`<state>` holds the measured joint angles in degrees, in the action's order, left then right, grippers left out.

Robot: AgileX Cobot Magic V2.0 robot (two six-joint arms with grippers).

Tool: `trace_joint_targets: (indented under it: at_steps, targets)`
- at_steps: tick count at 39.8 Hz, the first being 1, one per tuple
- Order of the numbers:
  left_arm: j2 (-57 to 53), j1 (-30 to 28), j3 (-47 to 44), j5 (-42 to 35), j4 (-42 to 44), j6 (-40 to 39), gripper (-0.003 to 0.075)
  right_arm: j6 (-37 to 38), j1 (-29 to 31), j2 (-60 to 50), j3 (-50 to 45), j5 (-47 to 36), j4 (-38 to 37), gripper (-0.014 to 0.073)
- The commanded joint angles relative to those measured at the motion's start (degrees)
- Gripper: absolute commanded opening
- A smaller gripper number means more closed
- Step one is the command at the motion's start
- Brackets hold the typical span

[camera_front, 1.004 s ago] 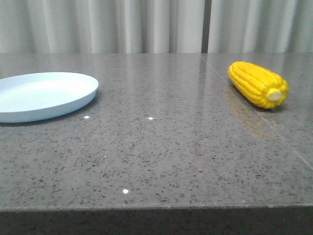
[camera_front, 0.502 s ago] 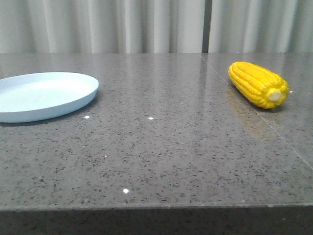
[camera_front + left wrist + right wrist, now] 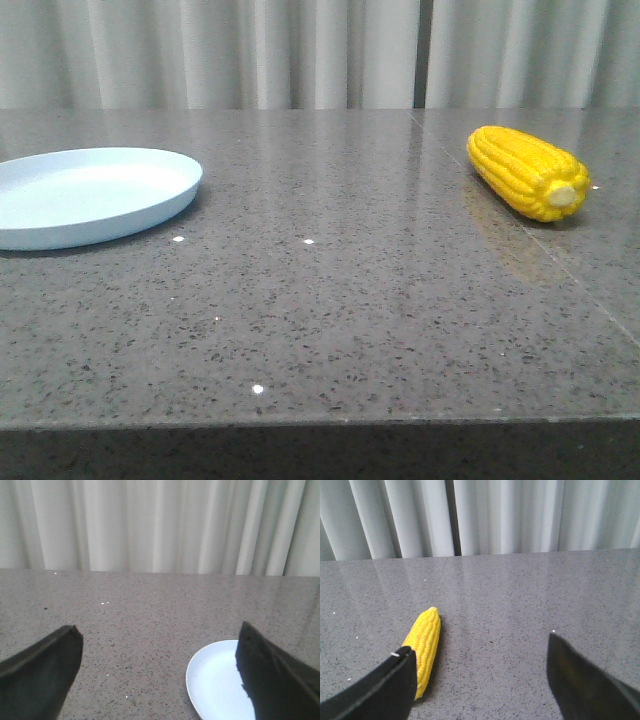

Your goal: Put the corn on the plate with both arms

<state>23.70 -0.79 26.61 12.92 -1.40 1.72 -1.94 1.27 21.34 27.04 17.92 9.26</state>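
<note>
- Left black angular gripper (image 3: 157,675) has its two fingers spread wide apart with nothing between them, just bare countertop showing in the gap in the left wrist view.
- One of those fingers (image 3: 272,680) overlaps the round, shallow, pale blue plate (image 3: 215,680) in that view; can't tell if it's touching it or only hanging in front.
- Right black angular gripper (image 3: 480,680) is spread wide as well, holding nothing.
- The bright yellow corn cob with rows of kernels (image 3: 424,647) sits right by one of the right gripper's fingers (image 3: 380,692), partly hidden behind it, not between the two fingers.
- In the front view neither gripper shows up at all.
- Plate (image 3: 90,195) lies flat at the left edge of the speckled grey stone table (image 3: 330,300), partly cut off by the frame.
- Corn (image 3: 527,172) lies on its side toward the far right of the table, pale stub end pointing at the front-right, well apart from the plate.
- A thin seam (image 3: 520,225) runs along the tabletop, passing under the corn.
- Pale pleated curtains (image 3: 300,50) hang behind the far edge of the table.
</note>
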Motion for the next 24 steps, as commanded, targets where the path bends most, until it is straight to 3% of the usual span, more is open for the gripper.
trace_joint_targets:
  at_steps: [1, 13, 18, 24]
  targets:
    - [1.2, 0.0, 2.2, -4.2, -0.1, -0.1, 0.0597, -0.5, 0.4, 0.9, 2.1, -4.8, 0.1, 0.058]
    - [15.3, 3.4, 10.8, 3.5, -0.1, -0.1, 0.0562, -0.5, 0.4, 0.9, 2.1, -4.8, 0.1, 0.058]
    - [25.5, 5.7, 17.7, 13.7, -0.1, -0.1, 0.0561, -0.5, 0.4, 0.9, 2.1, -4.8, 0.1, 0.058]
    - [37.4, 5.9, 27.6, 26.7, -0.1, -0.1, 0.0498, -0.5, 0.4, 0.9, 2.1, -4.8, 0.1, 0.058]
